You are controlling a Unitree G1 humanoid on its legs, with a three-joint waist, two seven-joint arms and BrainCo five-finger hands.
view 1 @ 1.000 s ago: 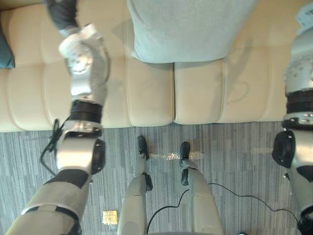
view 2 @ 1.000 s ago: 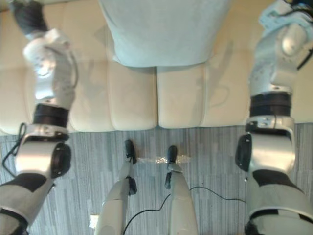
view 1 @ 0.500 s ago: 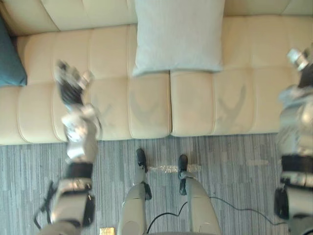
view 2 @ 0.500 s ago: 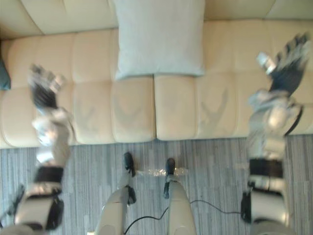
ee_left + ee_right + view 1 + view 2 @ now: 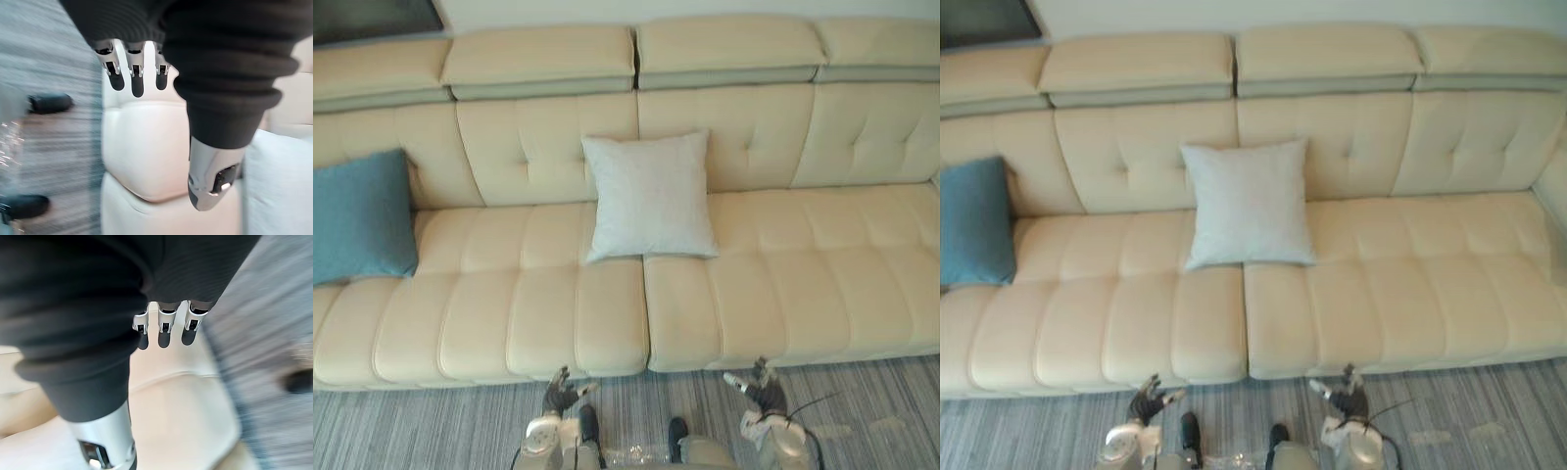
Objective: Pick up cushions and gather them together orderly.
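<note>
Low at the near edge, above the grey striped carpet (image 5: 862, 411), the left hand (image 5: 563, 395) and the right hand (image 5: 759, 390) hang with fingers straight and relaxed, holding nothing and touching nothing. Beyond them a long cream sofa (image 5: 803, 284) carries two cushions well apart: a pale grey cushion (image 5: 651, 196) leaning against the backrest near the middle, and a blue cushion (image 5: 360, 215) propped at the left end. The gathering looks not yet done, so the next move likely calls for reaching to one cushion, gripping it and carrying it beside the other
</note>
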